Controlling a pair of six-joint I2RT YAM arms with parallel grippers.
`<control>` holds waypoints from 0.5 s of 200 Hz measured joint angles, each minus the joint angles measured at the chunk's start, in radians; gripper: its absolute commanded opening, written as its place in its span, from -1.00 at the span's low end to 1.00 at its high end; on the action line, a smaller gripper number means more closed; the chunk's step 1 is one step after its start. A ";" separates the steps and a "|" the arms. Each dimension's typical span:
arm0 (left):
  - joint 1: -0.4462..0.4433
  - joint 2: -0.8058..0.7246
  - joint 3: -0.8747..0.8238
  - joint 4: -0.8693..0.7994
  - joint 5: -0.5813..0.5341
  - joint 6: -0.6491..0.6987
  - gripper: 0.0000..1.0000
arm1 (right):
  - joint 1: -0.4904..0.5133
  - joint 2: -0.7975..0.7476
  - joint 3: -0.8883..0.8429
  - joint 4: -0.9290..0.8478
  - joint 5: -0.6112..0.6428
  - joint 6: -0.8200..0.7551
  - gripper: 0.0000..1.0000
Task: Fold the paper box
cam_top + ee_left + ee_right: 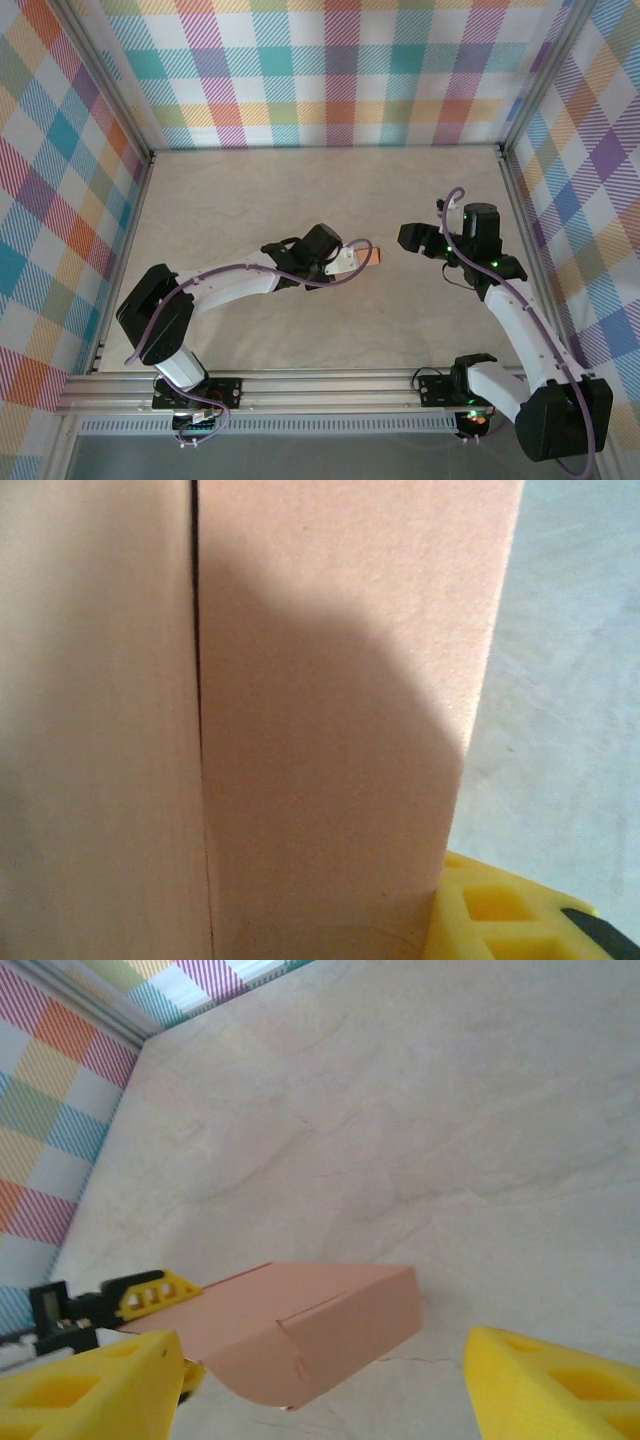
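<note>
The paper box [367, 256] is a small, shallow salmon-orange box, held just above the table at the middle. My left gripper [348, 260] is shut on its left end. In the left wrist view the box's card [330, 730] is pressed close to the camera, with a dark seam at the left and one yellow finger [500, 915] at the bottom right. My right gripper [407, 240] stands open a little to the right of the box, apart from it. In the right wrist view the box [320, 1325] hangs between and beyond my wide-spread yellow fingers [90, 1390].
The pale marbled table [300, 190] is ringed by plaid walls [330, 70] on three sides. An aluminium rail [300, 385] carrying both arm bases runs along the near edge.
</note>
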 measured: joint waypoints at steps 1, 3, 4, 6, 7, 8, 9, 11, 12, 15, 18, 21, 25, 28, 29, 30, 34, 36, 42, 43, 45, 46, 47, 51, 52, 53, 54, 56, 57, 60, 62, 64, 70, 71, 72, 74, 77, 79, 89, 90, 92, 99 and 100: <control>0.000 0.000 0.001 -0.004 0.001 0.000 -0.26 | 0.001 -0.002 0.000 -0.002 0.002 -0.008 0.46; 0.000 -0.001 0.005 -0.014 0.006 -0.002 -0.27 | 0.001 -0.004 0.001 -0.004 0.003 -0.015 0.46; 0.000 -0.001 0.006 -0.017 0.006 -0.002 -0.26 | 0.001 -0.006 0.001 -0.007 0.004 -0.021 0.46; 0.000 -0.001 0.010 -0.026 0.011 -0.003 -0.26 | 0.002 -0.008 0.002 -0.010 0.005 -0.028 0.46; 0.000 -0.001 0.011 -0.030 0.013 -0.003 -0.26 | 0.002 -0.010 0.002 -0.012 0.006 -0.037 0.46; 0.000 -0.001 0.013 -0.033 0.014 -0.004 -0.26 | 0.003 -0.011 0.002 -0.014 0.006 -0.040 0.46; 0.000 -0.001 0.015 -0.040 0.016 -0.006 -0.26 | 0.003 -0.011 0.003 -0.016 0.007 -0.044 0.45; 0.000 -0.001 0.017 -0.045 0.019 -0.006 -0.26 | 0.005 -0.014 0.003 -0.019 0.009 -0.052 0.45; 0.000 -0.001 0.019 -0.051 0.022 -0.006 -0.26 | 0.006 -0.015 0.003 -0.022 0.010 -0.059 0.44; 0.001 -0.001 0.023 -0.063 0.028 -0.007 -0.26 | 0.008 -0.019 0.004 -0.025 0.011 -0.075 0.44; 0.001 -0.001 0.026 -0.074 0.035 -0.009 -0.26 | 0.010 -0.022 0.004 -0.029 0.012 -0.087 0.43; 0.002 0.000 0.031 -0.092 0.041 -0.010 -0.27 | 0.013 -0.025 0.004 -0.032 0.014 -0.102 0.43; 0.002 0.000 0.036 -0.110 0.049 -0.010 -0.26 | 0.016 -0.029 0.004 -0.037 0.016 -0.121 0.41; 0.003 0.000 0.040 -0.125 0.054 -0.010 -0.26 | 0.019 -0.031 0.005 -0.041 0.018 -0.137 0.40; 0.004 0.000 0.043 -0.131 0.058 -0.010 -0.26 | 0.021 -0.031 0.005 -0.043 0.019 -0.145 0.40; 0.004 0.000 0.044 -0.135 0.059 -0.010 -0.26 | 0.022 -0.032 0.005 -0.044 0.019 -0.148 0.39; 0.005 0.000 0.052 -0.158 0.068 -0.010 -0.26 | 0.027 -0.034 0.006 -0.050 0.021 -0.168 0.38; 0.006 0.001 0.056 -0.169 0.072 -0.010 -0.26 | 0.031 -0.034 0.006 -0.053 0.022 -0.181 0.37; 0.008 0.005 0.071 -0.201 0.084 -0.010 -0.26 | 0.042 -0.034 0.010 -0.065 0.023 -0.211 0.36; 0.008 0.006 0.075 -0.208 0.087 -0.010 -0.26 | 0.044 -0.034 0.010 -0.067 0.024 -0.216 0.35; 0.009 0.006 0.079 -0.216 0.090 -0.010 -0.27 | 0.048 -0.034 0.012 -0.072 0.026 -0.224 0.34; 0.009 0.008 0.084 -0.223 0.093 -0.011 -0.27 | 0.052 -0.033 0.013 -0.074 0.026 -0.233 0.34; 0.009 0.009 0.085 -0.226 0.094 -0.011 -0.26 | 0.054 -0.033 0.013 -0.076 0.026 -0.239 0.34; 0.011 0.013 0.097 -0.243 0.101 -0.011 -0.27 | 0.064 -0.031 0.016 -0.084 0.029 -0.260 0.33; 0.011 0.015 0.101 -0.250 0.104 -0.012 -0.27 | 0.068 -0.031 0.017 -0.087 0.030 -0.267 0.33; 0.011 0.016 0.103 -0.253 0.105 -0.012 -0.27 | 0.071 -0.031 0.018 -0.090 0.030 -0.273 0.33; 0.012 0.017 0.105 -0.256 0.107 -0.012 -0.27 | 0.074 -0.030 0.019 -0.092 0.029 -0.278 0.33; 0.013 0.020 0.111 -0.264 0.111 -0.013 -0.26 | 0.082 -0.029 0.021 -0.098 0.033 -0.292 0.33; 0.013 0.021 0.113 -0.267 0.112 -0.013 -0.26 | 0.085 -0.028 0.022 -0.100 0.034 -0.296 0.33; 0.013 0.025 0.121 -0.277 0.116 -0.013 -0.27 | 0.095 -0.027 0.026 -0.108 0.036 -0.310 0.33; 0.014 0.028 0.126 -0.285 0.119 -0.013 -0.26 | 0.104 -0.024 0.028 -0.113 0.039 -0.323 0.33; 0.014 0.031 0.132 -0.293 0.122 -0.013 -0.27 | 0.113 -0.023 0.031 -0.117 0.043 -0.334 0.33; 0.015 0.039 0.144 -0.312 0.130 -0.013 -0.27 | 0.140 -0.018 0.038 -0.129 0.050 -0.365 0.33; 0.016 0.040 0.147 -0.317 0.132 -0.013 -0.27 | 0.146 -0.018 0.039 -0.132 0.054 -0.372 0.33; 0.016 0.041 0.148 -0.320 0.134 -0.013 -0.27 | 0.150 -0.017 0.040 -0.134 0.055 -0.375 0.33; 0.017 0.044 0.152 -0.327 0.136 -0.013 -0.27 | 0.160 -0.015 0.043 -0.138 0.057 -0.388 0.32; 0.017 0.048 0.157 -0.335 0.139 -0.013 -0.26 | 0.175 -0.013 0.046 -0.143 0.064 -0.404 0.32; 0.017 0.050 0.160 -0.340 0.141 -0.013 -0.26 | 0.184 -0.011 0.048 -0.146 0.068 -0.412 0.32; 0.019 0.057 0.167 -0.362 0.152 -0.013 -0.27 | 0.231 -0.006 0.057 -0.163 0.087 -0.464 0.25; 0.019 0.058 0.167 -0.364 0.154 -0.013 -0.27 | 0.237 -0.005 0.058 -0.164 0.090 -0.469 0.24; 0.020 0.058 0.168 -0.368 0.156 -0.013 -0.27 | 0.243 -0.005 0.059 -0.166 0.093 -0.475 0.22; 0.022 0.060 0.168 -0.383 0.164 -0.012 -0.27 | 0.269 -0.002 0.061 -0.173 0.101 -0.505 0.10; 0.022 0.060 0.168 -0.385 0.165 -0.012 -0.27 | 0.273 -0.001 0.061 -0.174 0.102 -0.512 0.08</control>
